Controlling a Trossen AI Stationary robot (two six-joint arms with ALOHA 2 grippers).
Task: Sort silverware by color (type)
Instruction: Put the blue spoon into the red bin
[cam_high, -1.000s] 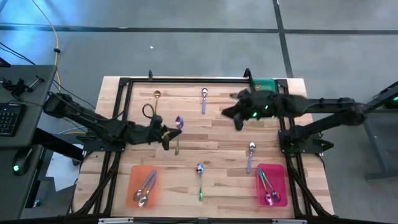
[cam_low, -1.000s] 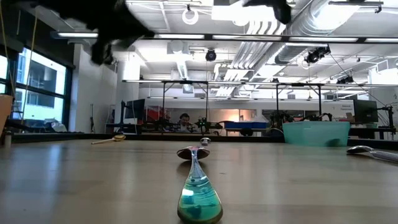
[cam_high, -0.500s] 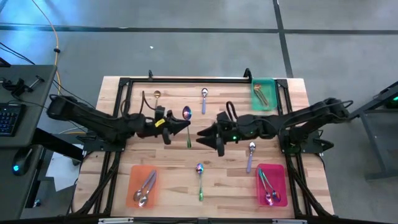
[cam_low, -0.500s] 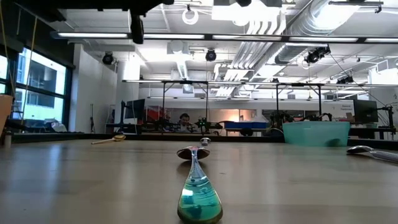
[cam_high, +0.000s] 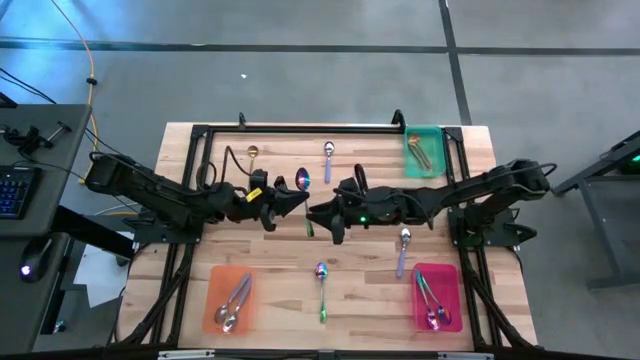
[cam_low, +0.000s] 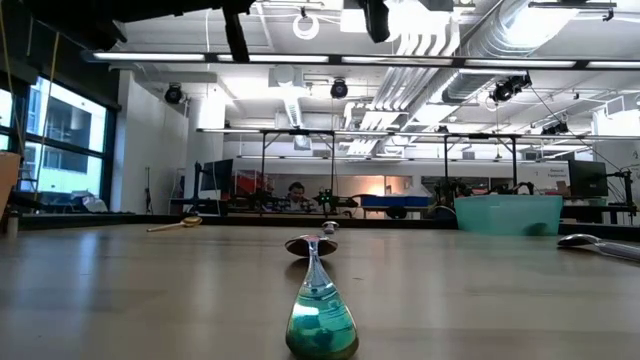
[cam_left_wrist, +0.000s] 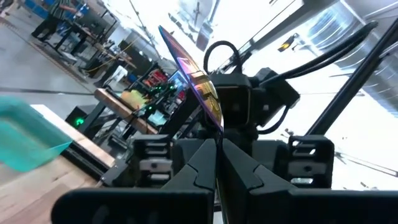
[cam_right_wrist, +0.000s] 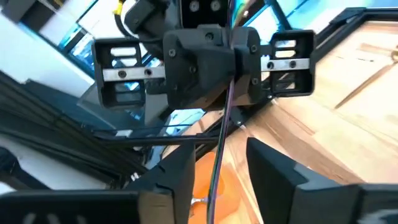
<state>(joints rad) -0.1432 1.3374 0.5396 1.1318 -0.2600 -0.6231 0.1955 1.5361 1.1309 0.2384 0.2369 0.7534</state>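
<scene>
1. Holding an iridescent spoon in mid-air over the middle of the desk, I have the left tool pinched shut on the stem, bowl up and away from the desk.
2. Directly opposite, tip to tip, I have the right tool with its fingers spread, and the stem runs down between them, seemingly untouched.
3. I judge this a hand-over; the spoon is thin, stiff, light and slick, so it could swivel in a pinch. I would close on the flat of the stem, near its middle, not on the curved bowl.
4. Below and toward the right tool's side sits the pink tray with other iridescent spoons; a loose silver spoon lies just beside it.
5. Further out from the tools: an orange tray with silver spoons, a green tray, another iridescent spoon near the front edge, a gold spoon and a silver one at the back.
</scene>
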